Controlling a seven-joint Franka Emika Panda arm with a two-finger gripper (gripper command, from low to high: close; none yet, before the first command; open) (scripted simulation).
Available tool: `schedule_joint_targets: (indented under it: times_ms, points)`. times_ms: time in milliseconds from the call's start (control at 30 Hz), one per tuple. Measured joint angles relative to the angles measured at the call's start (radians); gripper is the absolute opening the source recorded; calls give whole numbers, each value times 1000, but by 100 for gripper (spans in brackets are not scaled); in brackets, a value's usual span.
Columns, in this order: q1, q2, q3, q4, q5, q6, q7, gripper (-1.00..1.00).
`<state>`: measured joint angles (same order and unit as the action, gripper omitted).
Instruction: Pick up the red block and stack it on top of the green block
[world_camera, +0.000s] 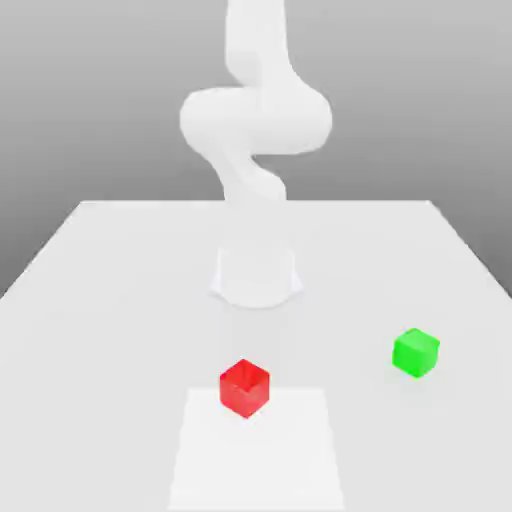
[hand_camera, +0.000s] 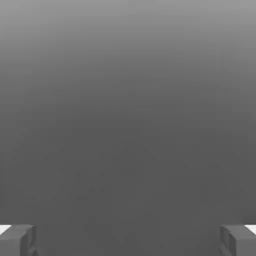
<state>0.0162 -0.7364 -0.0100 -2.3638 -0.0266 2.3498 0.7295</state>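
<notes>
Red block (world_camera: 244, 387) sits nearest, green block (world_camera: 416, 352) well apart; claw (hand_camera: 128, 240) spread wide, empty, fingertips (hand_camera: 17, 239) cut off at frame edge.

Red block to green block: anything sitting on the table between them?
Nothing. In the exterior view, only bare white table separates the red block from the green block.

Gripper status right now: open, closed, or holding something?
Gripper: open, jaws wide apart with nothing between them.
</notes>
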Motion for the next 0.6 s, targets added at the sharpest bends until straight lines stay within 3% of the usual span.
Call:
schedule_joint_targets:
  times_ms: [367,600]
  points:
    - [78,344,-116,-326,-102,264,-399,0]
    - [127,554,-204,-528,-91,430,-701,0]
